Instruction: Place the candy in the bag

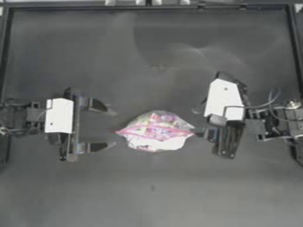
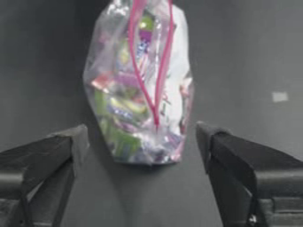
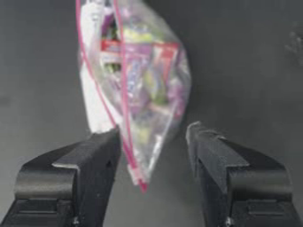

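Note:
The bag point(image 1: 156, 131) lies in the middle of the table, a clear zip bag full of colourful wrappers. Its two pink seal strips point(image 2: 155, 66) stand apart, so the mouth gapes. No loose candy shows in any view. My left gripper point(image 1: 100, 126) is open just left of the bag and a little short of it; the left wrist view has the bag point(image 2: 139, 88) lying beyond the jaws. My right gripper point(image 1: 201, 124) is open at the bag's right end. In the right wrist view the bag's corner point(image 3: 139, 173) hangs between the jaws, against one finger point(image 3: 103, 150).
The dark table point(image 1: 151, 190) is bordered by a raised frame point(image 1: 148, 7) along its far edge and sides. A small pale mark point(image 2: 279, 95) lies on the table off to one side of the bag.

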You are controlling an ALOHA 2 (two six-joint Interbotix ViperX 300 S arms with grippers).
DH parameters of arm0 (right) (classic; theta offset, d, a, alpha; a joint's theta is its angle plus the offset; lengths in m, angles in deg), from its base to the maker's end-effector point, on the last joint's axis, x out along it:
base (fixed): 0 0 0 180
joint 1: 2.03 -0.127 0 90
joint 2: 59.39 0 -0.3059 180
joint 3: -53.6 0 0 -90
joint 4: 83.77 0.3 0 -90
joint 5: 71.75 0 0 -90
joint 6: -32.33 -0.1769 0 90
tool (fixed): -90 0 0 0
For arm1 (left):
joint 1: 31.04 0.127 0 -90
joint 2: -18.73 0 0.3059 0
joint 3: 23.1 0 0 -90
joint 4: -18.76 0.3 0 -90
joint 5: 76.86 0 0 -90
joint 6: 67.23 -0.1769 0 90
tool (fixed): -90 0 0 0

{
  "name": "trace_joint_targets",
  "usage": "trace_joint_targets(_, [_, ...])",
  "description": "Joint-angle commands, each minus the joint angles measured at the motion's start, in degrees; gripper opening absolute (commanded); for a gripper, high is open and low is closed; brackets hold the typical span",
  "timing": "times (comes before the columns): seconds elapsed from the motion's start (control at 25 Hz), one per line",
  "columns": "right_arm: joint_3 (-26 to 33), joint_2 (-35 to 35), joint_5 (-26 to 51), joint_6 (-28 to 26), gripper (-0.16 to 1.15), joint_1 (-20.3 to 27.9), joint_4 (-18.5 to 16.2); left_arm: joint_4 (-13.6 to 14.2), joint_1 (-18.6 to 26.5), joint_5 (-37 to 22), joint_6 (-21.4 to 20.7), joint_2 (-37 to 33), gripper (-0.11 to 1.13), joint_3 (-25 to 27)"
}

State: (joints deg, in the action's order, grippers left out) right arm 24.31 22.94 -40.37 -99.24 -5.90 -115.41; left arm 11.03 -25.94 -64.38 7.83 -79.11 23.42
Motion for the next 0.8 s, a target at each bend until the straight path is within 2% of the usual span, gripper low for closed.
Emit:
trace_joint_targets(0.04, [0.09, -3.08, -1.67, 0.09, 0.83, -0.09, -1.05, -0.35, 0.18, -2.9, 0.09, -5.1, 1.0, -1.41])
trace_joint_targets(0.28, [-1.76, -6.33, -4.13, 0.18, 0.83, 0.0, -2.11, -1.41, 0.18, -8.44, 0.09, -11.69, 1.0, -1.23])
trace_joint_targets(0.48, [-5.36, -9.67, -8.88, 0.0, 0.83, -0.09, -4.48, -2.29, 0.18, -10.9, 0.18, -17.4, 0.99, -0.79])
trace_joint_targets(0.8, [-10.02, -15.38, -11.51, -0.62, 0.83, 0.0, -6.24, -2.11, 0.18, -12.66, 0.09, -20.57, 0.98, -0.26])
